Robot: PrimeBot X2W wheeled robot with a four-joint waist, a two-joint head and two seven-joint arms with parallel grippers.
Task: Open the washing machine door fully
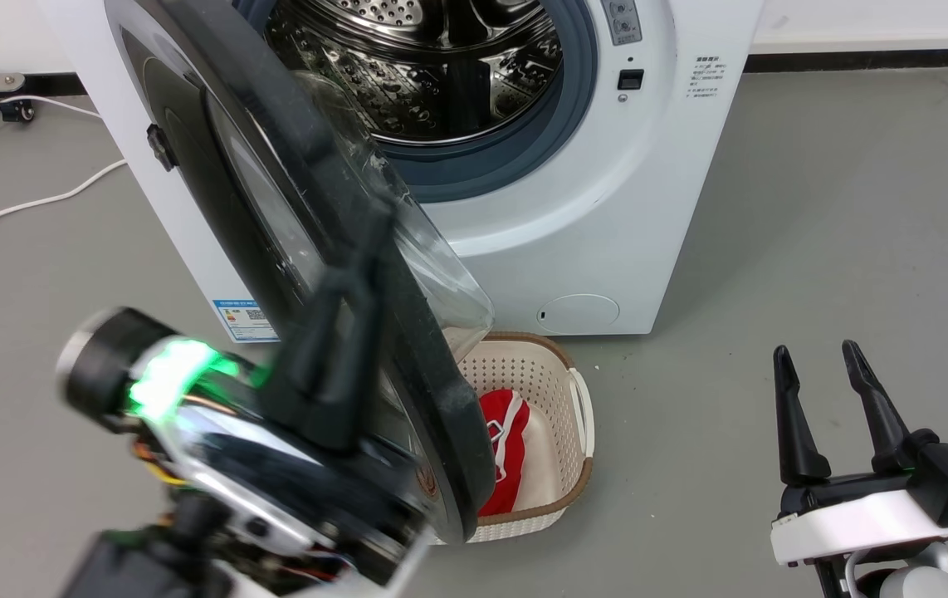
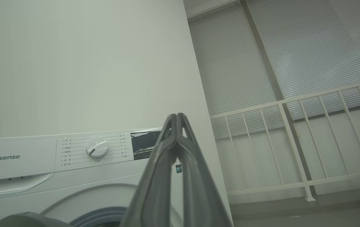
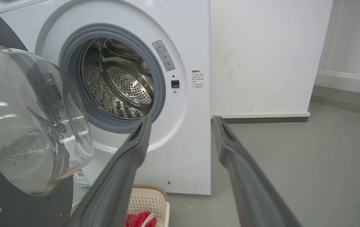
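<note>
The washing machine door (image 1: 300,166), a black disc with a clear glass bowl (image 3: 31,119), stands part-way open, its edge turned toward the head camera. Behind it the steel drum (image 1: 424,75) and its grey-blue ring are exposed. My left gripper (image 1: 362,274) is blurred at the lower left, its fingers in the air above the door. In the left wrist view its fingertips (image 2: 177,118) meet with nothing between them. My right gripper (image 1: 814,353) is open over bare floor at the lower right, apart from the door, and points at the machine front (image 3: 181,119).
A white perforated basket (image 1: 557,374) holding a red cloth (image 1: 507,448) sits on the floor under the door's lower edge. White cables (image 1: 26,203) trail on the floor at the left. Grey floor stretches to the machine's right. A white railing (image 2: 293,132) stands beyond it.
</note>
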